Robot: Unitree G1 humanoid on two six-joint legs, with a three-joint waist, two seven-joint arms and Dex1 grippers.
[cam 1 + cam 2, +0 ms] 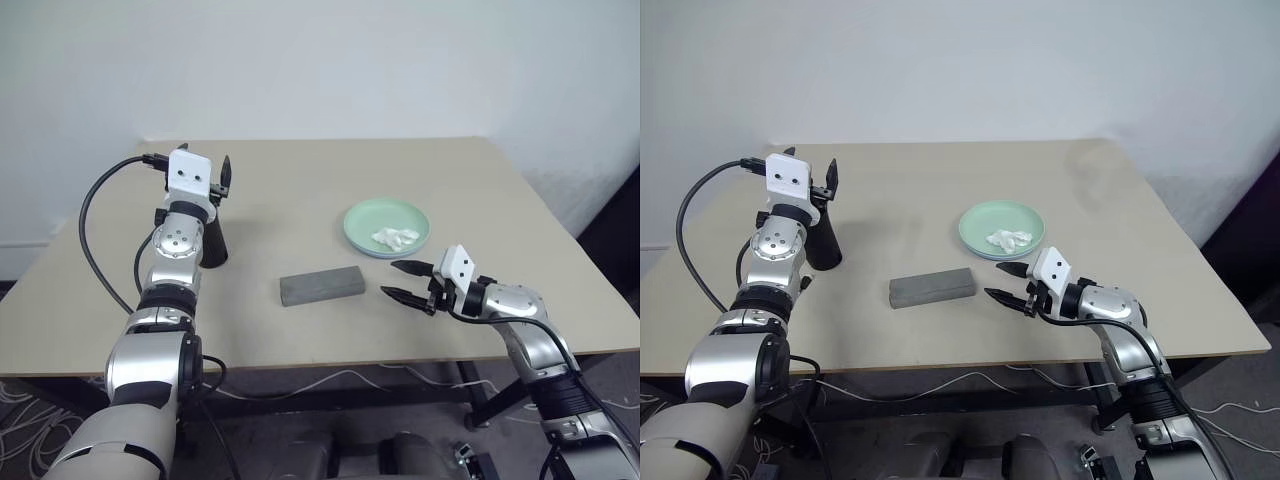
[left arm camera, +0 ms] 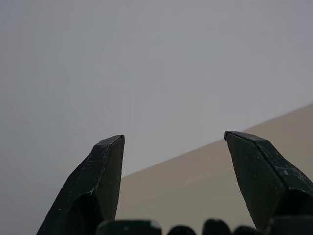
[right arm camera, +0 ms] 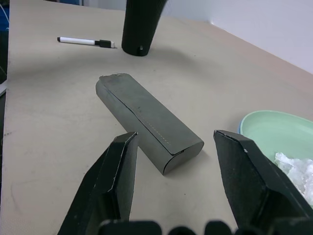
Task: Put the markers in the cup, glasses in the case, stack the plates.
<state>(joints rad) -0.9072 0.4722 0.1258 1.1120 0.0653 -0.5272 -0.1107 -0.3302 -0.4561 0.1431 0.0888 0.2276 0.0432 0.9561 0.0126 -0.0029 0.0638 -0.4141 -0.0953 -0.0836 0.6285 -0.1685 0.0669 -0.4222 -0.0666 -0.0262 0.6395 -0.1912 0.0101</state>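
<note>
left hand (image 1: 218, 178) open above cup (image 1: 212, 245) | case (image 1: 321, 285) closed — right hand (image 1: 408, 281) open

My left tool (image 1: 224, 178) is raised, fingers spread apart; my right tool (image 1: 404, 281) hangs low, pointing left, fingers wide.

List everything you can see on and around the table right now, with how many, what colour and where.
table: one, beige, against a white wall
cup: one, black, upright at the table's left side, behind the left arm in the head views
marker: one, white with a black cap, lying flat beside the cup
case: one, grey, closed, lying mid-table
plates: stacked, mint green on top with a light blue edge under it, right of centre
tissue: one, white, crumpled, on the top plate
cables: several, pale, on the floor under the table
left gripper: fingers open, empty, above the cup
right gripper: fingers open, empty, beside the case
</note>
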